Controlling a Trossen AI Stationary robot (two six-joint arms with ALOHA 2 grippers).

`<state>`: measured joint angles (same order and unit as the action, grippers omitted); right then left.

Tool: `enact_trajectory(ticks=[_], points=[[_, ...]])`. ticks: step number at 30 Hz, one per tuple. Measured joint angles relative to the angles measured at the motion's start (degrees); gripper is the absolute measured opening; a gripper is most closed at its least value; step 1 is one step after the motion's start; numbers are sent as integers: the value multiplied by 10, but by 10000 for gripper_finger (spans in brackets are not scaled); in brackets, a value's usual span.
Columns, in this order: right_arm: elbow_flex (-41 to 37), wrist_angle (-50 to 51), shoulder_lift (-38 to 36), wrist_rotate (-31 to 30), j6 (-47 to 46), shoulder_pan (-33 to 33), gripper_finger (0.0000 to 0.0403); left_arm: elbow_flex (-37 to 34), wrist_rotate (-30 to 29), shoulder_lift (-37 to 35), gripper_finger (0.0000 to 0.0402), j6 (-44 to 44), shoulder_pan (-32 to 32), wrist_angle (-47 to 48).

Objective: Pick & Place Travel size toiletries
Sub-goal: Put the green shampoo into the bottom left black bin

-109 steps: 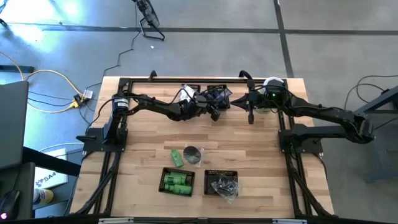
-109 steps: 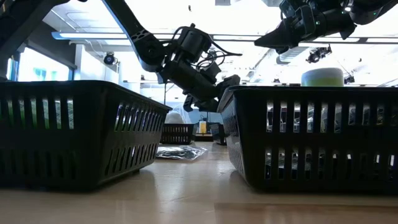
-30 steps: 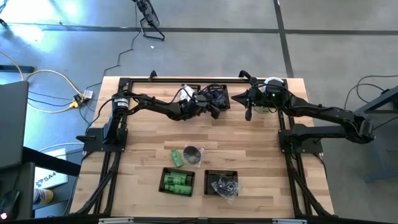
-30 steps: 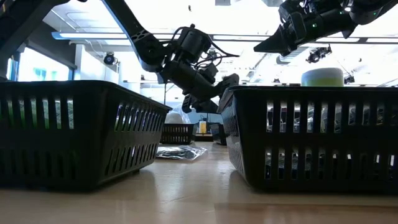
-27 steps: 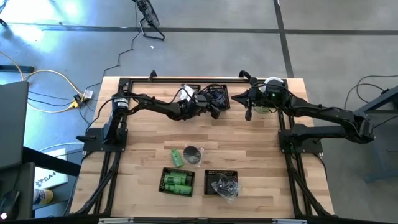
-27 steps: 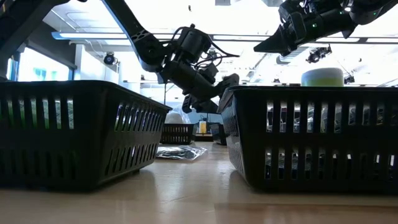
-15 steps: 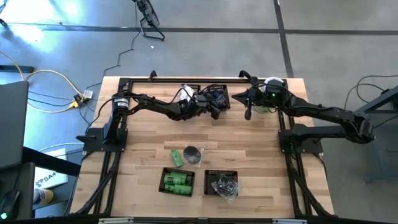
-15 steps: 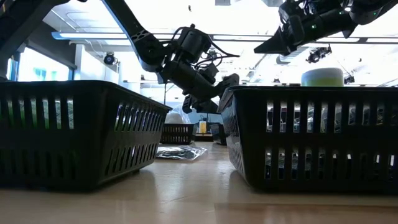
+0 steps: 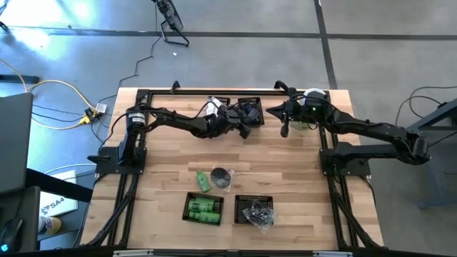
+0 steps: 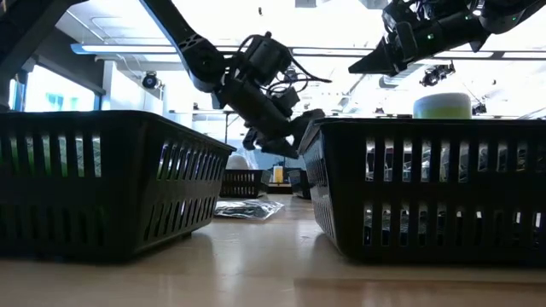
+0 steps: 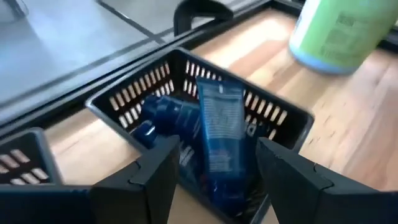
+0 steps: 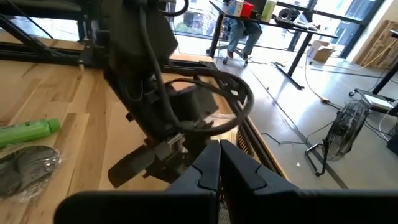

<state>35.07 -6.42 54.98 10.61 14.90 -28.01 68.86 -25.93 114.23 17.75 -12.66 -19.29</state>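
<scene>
My left gripper [image 11: 214,148] stands open at the near side of a far black basket [image 11: 112,102]. That basket holds dark blue tubes; one blue tube [image 11: 219,124] leans upright in it, beyond the gap between my fingers and untouched. In the high view this gripper [image 9: 245,129] is near the table's far edge. My right gripper [image 9: 284,129] hangs shut and holds nothing, raised at the far right, and shows shut in its wrist view [image 12: 217,163]. A green tube [image 9: 203,180] and a wrapped grey disc [image 9: 222,178] lie on the table's near middle.
Two black baskets stand at the near edge, one with green bottles [image 9: 203,208] and one with dark pieces [image 9: 255,213]. A second far basket [image 9: 218,104] sits left of the blue-tube one. A tall pale-green cylinder [image 9: 312,100] stands at the far right. A clear packet [image 10: 247,207] lies mid-table.
My left gripper has rolled and tipped a little about its wrist while staying in place over the far basket; its fingers have opened wider. My right gripper has turned a little in place.
</scene>
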Motion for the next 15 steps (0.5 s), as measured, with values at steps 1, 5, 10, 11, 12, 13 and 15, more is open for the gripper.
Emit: enact_trajectory(ticks=[1, 5, 10, 11, 12, 13, 15], points=[[0, 0, 0, 0, 0, 0, 3, -1, -5, -4, 210, -12, 3, 6], [0, 0, 0, 0, 0, 0, 3, -1, -7, -14, 210, -83, 24, -3], [0, -1, 0, 0, 0, 0, 3, -6, 1, -49, 210, -118, 45, 1], [0, -2, 0, 0, 0, 0, 3, -11, 8, -60, 210, -117, 47, -2], [0, -2, 0, 0, 0, 0, 3, -18, 18, -71, 210, -122, 48, -14], [0, -2, 0, 0, 0, 0, 3, -30, 26, -87, 210, -133, 48, -20], [0, -2, 0, 0, 0, 0, 3, -59, 27, -120, 210, -143, 48, -31]])
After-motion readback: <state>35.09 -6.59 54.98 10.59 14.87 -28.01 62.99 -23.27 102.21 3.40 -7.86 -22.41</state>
